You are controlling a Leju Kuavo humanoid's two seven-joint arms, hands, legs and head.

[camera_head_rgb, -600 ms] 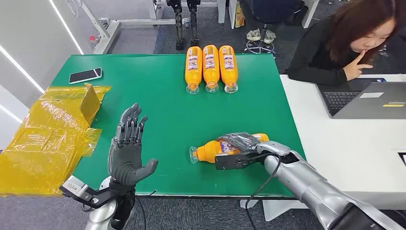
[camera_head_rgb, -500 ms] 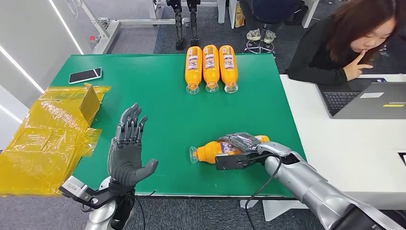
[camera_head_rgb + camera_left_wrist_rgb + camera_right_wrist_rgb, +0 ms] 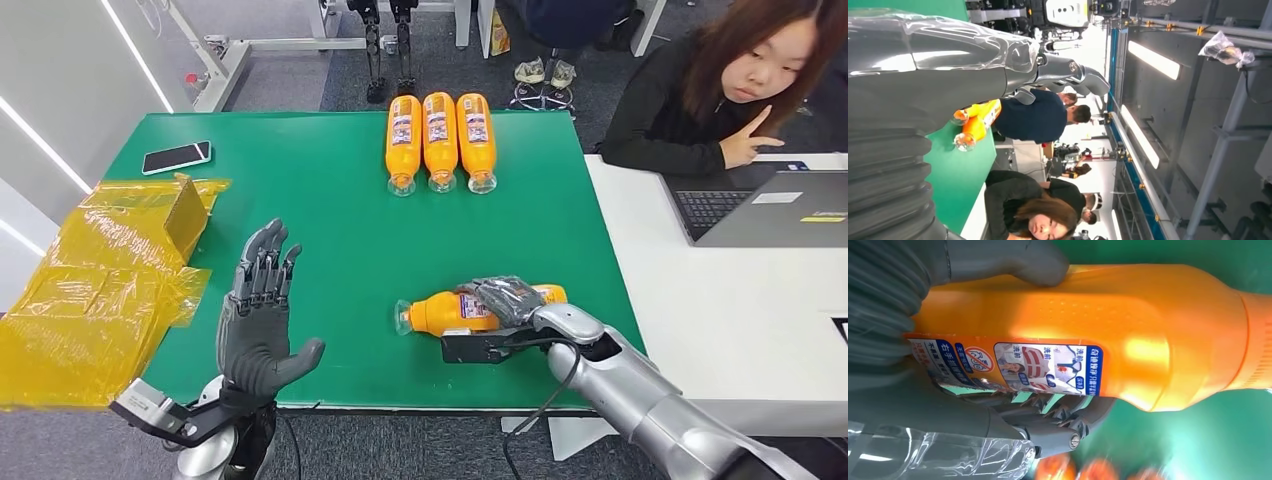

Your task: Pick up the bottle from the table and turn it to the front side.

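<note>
Step in hand: the grasp. The right hand (image 3: 505, 300) wraps the bottle (image 3: 440, 312), which lies on its side near the front edge of the table (image 3: 330, 230), cap end toward the robot's left. In the right wrist view the thumb (image 3: 1040, 262) presses one flank of the bottle (image 3: 1088, 335) and the dark fingers (image 3: 1048, 412) curl round the other, so I judge the hold closed; whether the bottle has left the cloth I cannot tell.
Next move: probably a lift clear of the table, then a roll about the bottle's long axis until the front label faces up. The label side with small print and a warning sign faces the wrist camera, so a fair turn seems needed.
Room: grey floor, a white frame and dark stand legs beyond the far edge.
Table: green top, with a white desk (image 3: 720, 300) touching it on the robot's right.
Person: seated at the white desk, behind a laptop (image 3: 760, 205).
Yellow wrapping (image 3: 100, 280): crumpled over the table's left corner.
Three bottles (image 3: 440, 140): side by side at the far edge, labels up.
Left hand (image 3: 258, 310): held upright over the near left part of the table, fingers apart, holding nothing.
Phone (image 3: 177, 157): flat near the far left corner.
</note>
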